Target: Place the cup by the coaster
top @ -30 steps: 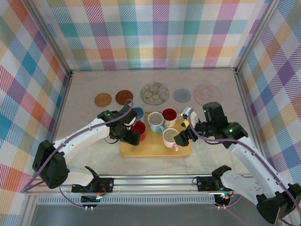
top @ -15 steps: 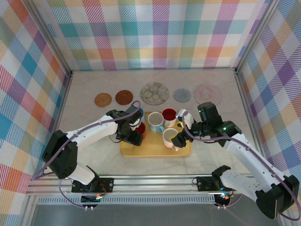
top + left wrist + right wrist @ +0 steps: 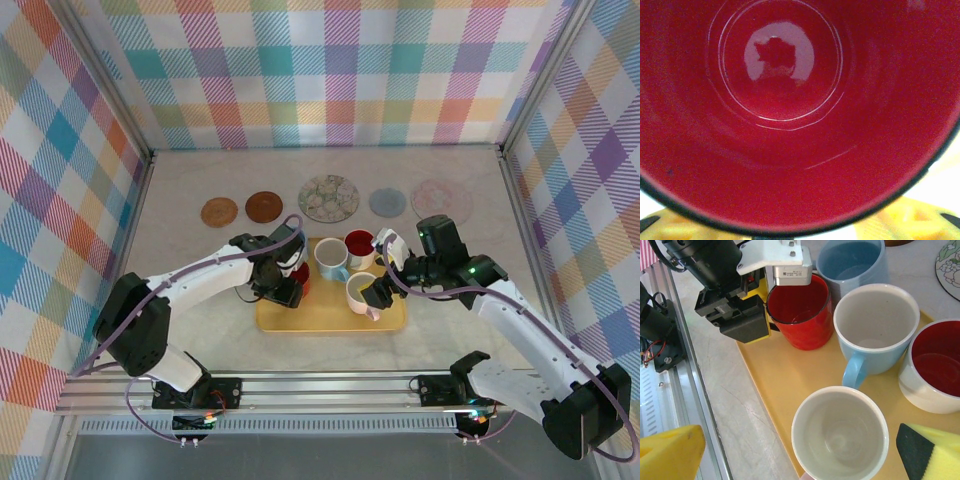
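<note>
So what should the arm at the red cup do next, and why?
Probably squeeze the left gripper shut on the red cup. It sits right at that cup's rim on the tray, its camera looks straight inside, and no firm grip shows yet.

The red cup [image 3: 790, 125] is glossy glazed ceramic, with light glinting off its inner floor. The yellow tray [image 3: 772, 380] looks like matt plastic. The pale desk [image 3: 735, 405] is smooth and faintly scratched. Spongy yellow foam pads [image 3: 670, 452] tip the right hand [image 3: 378, 289].
</note>
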{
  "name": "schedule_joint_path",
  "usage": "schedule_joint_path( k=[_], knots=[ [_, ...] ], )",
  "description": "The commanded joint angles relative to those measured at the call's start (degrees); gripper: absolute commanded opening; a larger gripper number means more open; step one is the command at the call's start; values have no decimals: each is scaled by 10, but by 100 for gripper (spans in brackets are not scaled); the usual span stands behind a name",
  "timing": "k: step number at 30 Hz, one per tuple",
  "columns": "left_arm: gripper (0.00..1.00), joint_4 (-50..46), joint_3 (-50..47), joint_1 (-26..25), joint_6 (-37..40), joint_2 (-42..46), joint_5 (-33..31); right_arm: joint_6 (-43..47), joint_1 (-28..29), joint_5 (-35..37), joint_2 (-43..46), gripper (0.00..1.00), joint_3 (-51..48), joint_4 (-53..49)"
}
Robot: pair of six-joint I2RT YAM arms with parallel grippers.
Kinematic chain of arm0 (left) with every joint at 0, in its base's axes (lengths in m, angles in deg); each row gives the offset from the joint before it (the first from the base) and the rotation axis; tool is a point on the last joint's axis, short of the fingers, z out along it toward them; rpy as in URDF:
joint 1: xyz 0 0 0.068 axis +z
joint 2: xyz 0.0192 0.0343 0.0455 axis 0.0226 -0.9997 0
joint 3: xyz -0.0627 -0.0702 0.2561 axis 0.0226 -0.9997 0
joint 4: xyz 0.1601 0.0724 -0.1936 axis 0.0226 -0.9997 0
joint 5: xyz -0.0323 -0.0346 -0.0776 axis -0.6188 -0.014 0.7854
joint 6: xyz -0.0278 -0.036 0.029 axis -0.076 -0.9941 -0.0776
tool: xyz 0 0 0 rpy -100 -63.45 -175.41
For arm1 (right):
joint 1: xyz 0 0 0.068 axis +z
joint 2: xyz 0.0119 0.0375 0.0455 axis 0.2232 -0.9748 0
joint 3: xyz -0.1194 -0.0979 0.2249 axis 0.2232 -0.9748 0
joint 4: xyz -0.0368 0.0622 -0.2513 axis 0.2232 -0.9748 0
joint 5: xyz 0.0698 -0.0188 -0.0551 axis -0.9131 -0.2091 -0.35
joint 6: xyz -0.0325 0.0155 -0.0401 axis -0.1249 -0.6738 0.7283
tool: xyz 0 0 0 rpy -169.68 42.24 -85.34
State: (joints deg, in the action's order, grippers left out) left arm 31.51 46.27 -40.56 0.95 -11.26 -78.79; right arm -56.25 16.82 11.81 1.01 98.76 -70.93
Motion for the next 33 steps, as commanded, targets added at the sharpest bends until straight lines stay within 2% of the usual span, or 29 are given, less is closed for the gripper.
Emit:
schedule_joint_path(
  k=[1,10,18,30,33],
  knots=[
    [54,2,-10,-4,7,-8,2,-5,4,3,-1,99,-9,29],
    [43,30,-21,-18,10,-6,-25,-6,4,28,7,99,-17,39],
    [42,38,-30,-19,6,-21,-30,-7,4,38,12,99,-27,47],
    [23,16,-14,-22,7,-5,-32,-14,4,40,9,99,-39,71],
    [14,12,-13,-22,7,-4,-29,-15,4,44,11,99,-40,76]
  ],
)
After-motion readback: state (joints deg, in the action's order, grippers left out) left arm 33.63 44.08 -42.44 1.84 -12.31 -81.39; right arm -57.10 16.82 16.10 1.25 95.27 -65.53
